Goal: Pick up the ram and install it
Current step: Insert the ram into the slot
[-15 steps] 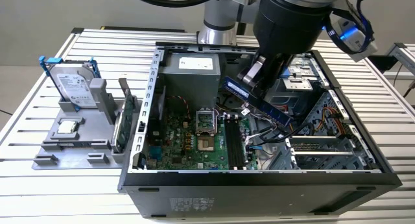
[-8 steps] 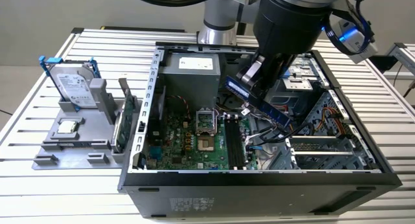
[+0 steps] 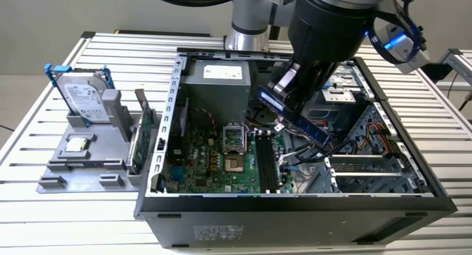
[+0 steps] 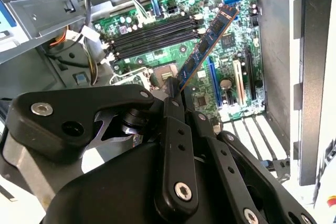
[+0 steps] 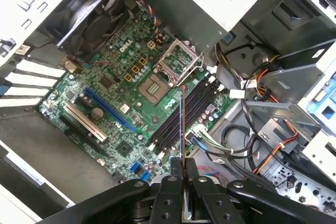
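Closest in, my gripper (image 4: pixel 176 92) is clamped on the middle of the ram (image 4: pixel 207 43), whose long axis runs crosswise to my fingers, slanting above the black memory slots (image 4: pixel 152 32) on the motherboard (image 4: pixel 210 106), apparently seated in none.

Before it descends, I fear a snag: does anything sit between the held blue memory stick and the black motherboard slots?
Nothing visible. The gripper holds the thin blue ram stick above the long black memory slots, which lie bare; the loose cables sit beside them, not across.
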